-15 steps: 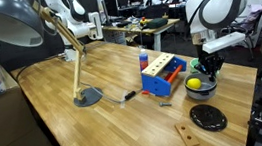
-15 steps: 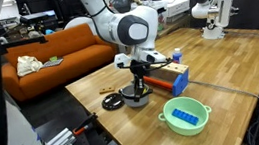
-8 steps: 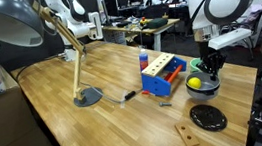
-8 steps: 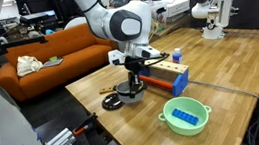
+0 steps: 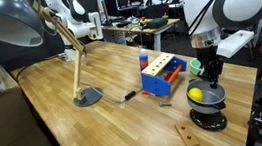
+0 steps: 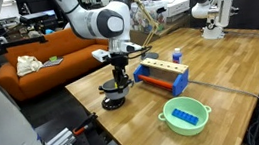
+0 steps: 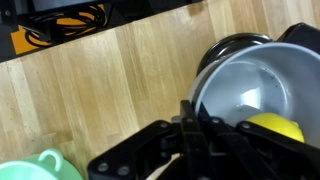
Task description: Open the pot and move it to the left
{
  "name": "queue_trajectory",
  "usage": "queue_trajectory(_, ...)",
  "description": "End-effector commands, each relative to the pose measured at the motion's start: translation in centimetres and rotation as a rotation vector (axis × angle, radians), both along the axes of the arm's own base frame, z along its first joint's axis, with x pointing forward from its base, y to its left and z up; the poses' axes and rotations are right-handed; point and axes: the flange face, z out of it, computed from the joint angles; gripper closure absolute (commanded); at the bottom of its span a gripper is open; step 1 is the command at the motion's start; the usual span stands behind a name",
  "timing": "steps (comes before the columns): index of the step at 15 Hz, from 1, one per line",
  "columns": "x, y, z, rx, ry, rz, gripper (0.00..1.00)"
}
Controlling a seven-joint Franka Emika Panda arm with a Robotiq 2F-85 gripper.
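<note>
**Pot pinched by its rim, lid already off**

At the left of an exterior view the desk lamp (image 5: 9, 19) stands well apart from the work on the wooden desk (image 5: 88, 129). The blue-and-orange box (image 5: 162, 77) sits further along. Just past it the gripper (image 5: 210, 79) points down at a slight tilt, its jaws clenched on the rim of the pot (image 5: 206, 96). A rim pinch suits a squat pot with no handle in view.

The pot seems raised, over or just beside the flat dark lid (image 5: 210, 124), which lies on the desk. Opening therefore looks done, and shifting the pot looks like the step in hand. A yellow round thing (image 7: 277, 127) sits inside, so the pot likely needs to be kept level.

No brand, label or writing is legible in any view.
</note>
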Motion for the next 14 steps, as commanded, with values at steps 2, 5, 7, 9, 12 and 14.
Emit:
queue_trajectory(2,-1.7,4.5,1.3,0.018,-0.013,0.144,0.99)
queue_trajectory(5,-2.4,8.9,1.2,0.016,-0.014,0.21,0.99)
queue_trajectory(7,-2.6,11.4,1.0,0.004,-0.017,0.241,0.99)
queue_trajectory(9,-2.6,13.6,0.9,0.0,-0.027,0.261,0.99)
queue_trajectory(12,-2.9,14.3,0.8,0.022,-0.044,0.264,0.94)
queue_trajectory(14,-2.4,15.0,0.2,0.024,-0.032,0.265,0.94)
